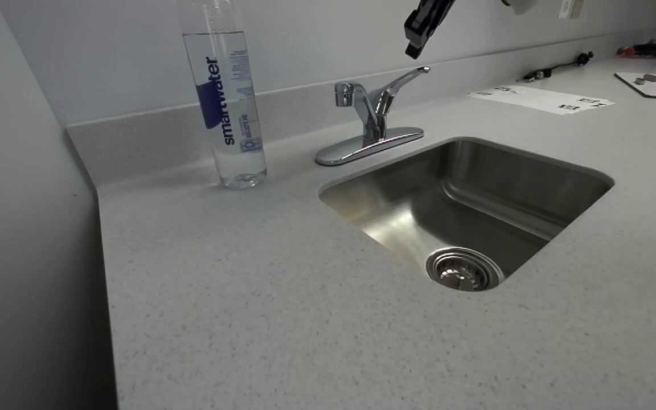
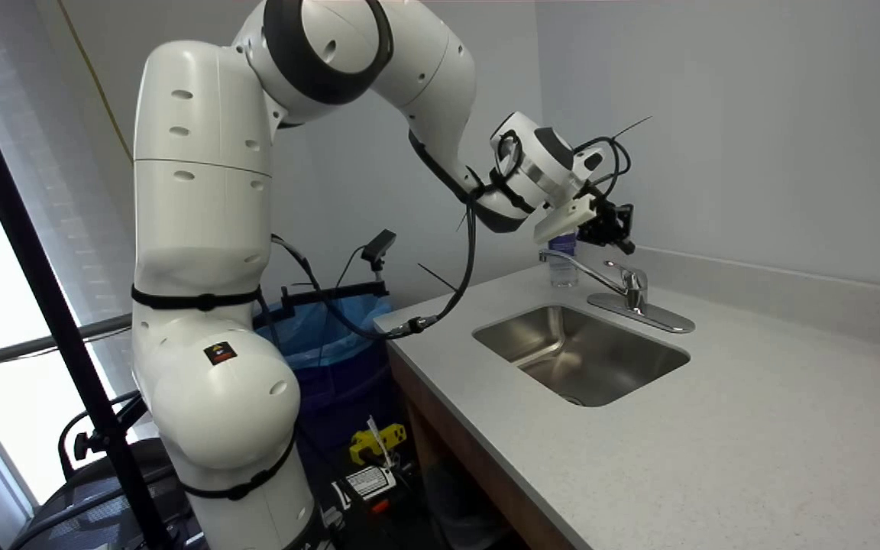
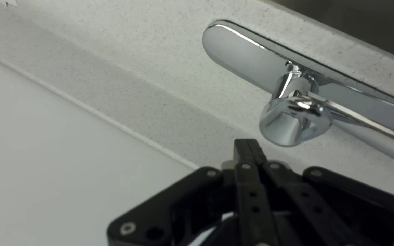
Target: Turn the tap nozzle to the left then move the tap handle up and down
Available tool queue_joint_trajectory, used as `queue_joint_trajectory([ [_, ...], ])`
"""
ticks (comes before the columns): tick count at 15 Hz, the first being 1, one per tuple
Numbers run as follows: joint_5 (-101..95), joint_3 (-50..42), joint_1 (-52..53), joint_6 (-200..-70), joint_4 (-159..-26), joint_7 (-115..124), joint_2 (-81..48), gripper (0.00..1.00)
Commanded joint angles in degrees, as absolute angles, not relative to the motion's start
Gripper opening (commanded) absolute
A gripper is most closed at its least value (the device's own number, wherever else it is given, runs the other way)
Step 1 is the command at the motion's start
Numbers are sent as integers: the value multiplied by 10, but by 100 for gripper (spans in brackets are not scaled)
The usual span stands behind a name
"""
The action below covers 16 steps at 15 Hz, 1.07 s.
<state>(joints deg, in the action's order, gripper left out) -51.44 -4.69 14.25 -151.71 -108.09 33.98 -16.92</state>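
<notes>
The speckled surface [image 1: 220, 296] carries an inset steel sink [image 1: 521, 176]; the chrome tap [image 1: 382, 122] stands just beside the sink's wall-side rim, its nozzle [image 1: 344, 95] extending along the length of the base plate [image 3: 245, 54]. My pincer [image 3: 248, 145], closed with both fingertips meeting, hangs near the tap's upward-slanting handle [image 3: 291, 128], just above and apart from it.

White arm [image 2: 207, 198], black fingers [image 3: 242, 152]

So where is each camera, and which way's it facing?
In an exterior view: above the counter, facing tap and wall; claw shows at top.
In an exterior view: above counter height, facing the sink; most of the arm shows.
Wrist view: on the arm, looking past the shut claw at the tap handle.
Both exterior views share tap, sink, bottle.
</notes>
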Motion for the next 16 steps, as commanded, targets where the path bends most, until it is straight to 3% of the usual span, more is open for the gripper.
queue_joint_trajectory([
  [1, -529, -56, 142, -1537, -1088, 368, -135, 0],
  [12, -203, 16, 87, -1457, -1125, 142, -8, 0],
  [13, -175, 19, 84, -1435, -1122, 119, 3, 26],
  [14, -152, 21, 82, -1414, -1119, 101, 13, 27],
  [16, -122, 23, 77, -1381, -1114, 78, 30, 41],
])
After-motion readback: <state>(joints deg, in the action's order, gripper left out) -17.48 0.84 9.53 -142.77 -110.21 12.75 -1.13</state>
